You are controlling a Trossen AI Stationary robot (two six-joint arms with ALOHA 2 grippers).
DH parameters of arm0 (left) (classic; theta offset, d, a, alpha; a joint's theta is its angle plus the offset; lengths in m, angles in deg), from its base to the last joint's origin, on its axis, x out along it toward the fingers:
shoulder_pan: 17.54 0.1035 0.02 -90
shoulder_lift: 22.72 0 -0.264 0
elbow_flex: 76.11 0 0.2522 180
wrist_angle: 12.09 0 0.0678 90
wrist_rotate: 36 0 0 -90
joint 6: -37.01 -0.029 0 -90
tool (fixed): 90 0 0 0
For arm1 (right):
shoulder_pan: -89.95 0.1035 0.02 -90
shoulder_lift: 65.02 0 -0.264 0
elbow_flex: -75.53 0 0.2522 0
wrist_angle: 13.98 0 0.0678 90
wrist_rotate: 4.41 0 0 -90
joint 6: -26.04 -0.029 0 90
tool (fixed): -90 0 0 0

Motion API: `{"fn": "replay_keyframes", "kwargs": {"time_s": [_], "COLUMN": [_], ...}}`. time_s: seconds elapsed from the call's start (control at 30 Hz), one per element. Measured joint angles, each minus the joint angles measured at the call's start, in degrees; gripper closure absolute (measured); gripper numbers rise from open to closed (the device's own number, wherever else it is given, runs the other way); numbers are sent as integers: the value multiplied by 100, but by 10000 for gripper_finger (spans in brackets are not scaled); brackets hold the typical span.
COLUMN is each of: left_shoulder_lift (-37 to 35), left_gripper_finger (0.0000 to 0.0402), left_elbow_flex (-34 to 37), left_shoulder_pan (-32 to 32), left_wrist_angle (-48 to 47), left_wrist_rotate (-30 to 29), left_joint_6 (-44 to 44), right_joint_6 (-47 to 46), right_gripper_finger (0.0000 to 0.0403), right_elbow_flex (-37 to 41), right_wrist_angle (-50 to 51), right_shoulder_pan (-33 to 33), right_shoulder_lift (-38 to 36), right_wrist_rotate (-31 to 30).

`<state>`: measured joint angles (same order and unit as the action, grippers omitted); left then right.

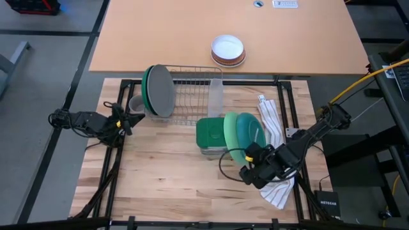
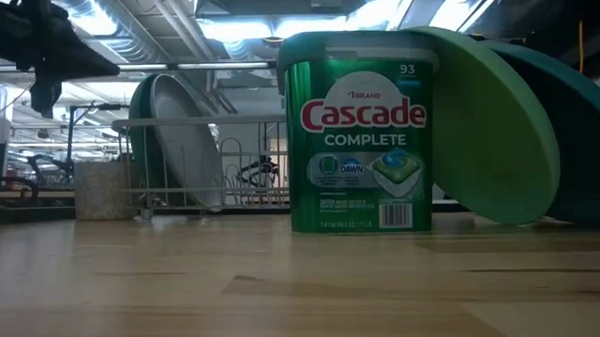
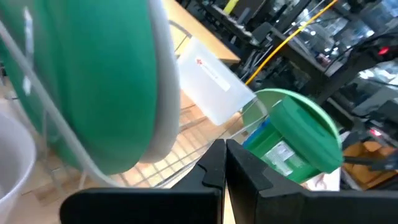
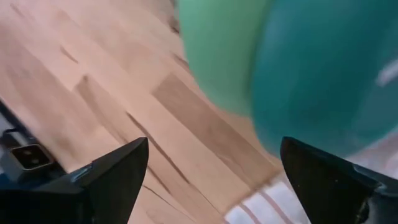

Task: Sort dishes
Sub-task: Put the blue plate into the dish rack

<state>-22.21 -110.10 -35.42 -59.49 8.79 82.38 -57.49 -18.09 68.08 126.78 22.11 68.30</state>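
Note:
A dark green plate (image 1: 148, 88) and a grey plate (image 1: 162, 91) stand on edge in the left end of a wire dish rack (image 1: 192, 96). A small grey mug (image 1: 136, 103) stands on the table beside them. A light green plate (image 1: 234, 137) and a teal plate (image 1: 252, 131) lean against a green detergent tub (image 1: 209, 135). My left gripper (image 1: 133, 119) is shut and empty, just near of the mug. My right gripper (image 4: 214, 171) is open and empty, just near of the leaning plates' lower edges.
A white striped towel (image 1: 273, 121) lies right of the plates and runs under my right arm. A white bowl on brown-rimmed ones (image 1: 228, 50) stands on the tan table behind. Bare wood (image 1: 166, 172) lies between the arms toward the near edge.

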Motion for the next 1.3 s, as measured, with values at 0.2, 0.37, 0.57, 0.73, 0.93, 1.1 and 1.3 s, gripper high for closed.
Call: {"fn": "replay_keyframes", "kwargs": {"time_s": [0.2, 0.37, 0.57, 0.73, 0.93, 1.1, 1.3], "left_shoulder_lift": [114, 614, 1727, 2716, 3602, 4028, 4239], "left_gripper_finger": [400, 400, 400, 400, 400, 400, 400], "left_elbow_flex": [3, 4, 4, 4, 4, 4, 4], "left_shoulder_pan": [0, 0, 0, 0, -2, -2, -2], "left_wrist_angle": [732, 1410, 2321, 2965, 3477, 3811, 4351], "left_wrist_rotate": [129, 418, 576, 581, 579, 581, 584], "left_joint_6": [-514, -852, -889, -799, -541, -562, -1014], "right_joint_6": [-738, -1105, -1074, -1062, -1057, -1055, -1055], "right_gripper_finger": [36, 36, 36, 36, 36, 36, 36], "right_elbow_flex": [0, 0, -2, -2, -2, -2, 185], "right_wrist_angle": [683, 693, 336, -61, -391, -523, -524], "right_shoulder_pan": [484, 862, 985, 965, 965, 965, 965], "right_shoulder_lift": [-13, 9, 9, 11, 13, 13, 20], "right_wrist_rotate": [-68, -463, -584, -567, -617, -565, -423]}}
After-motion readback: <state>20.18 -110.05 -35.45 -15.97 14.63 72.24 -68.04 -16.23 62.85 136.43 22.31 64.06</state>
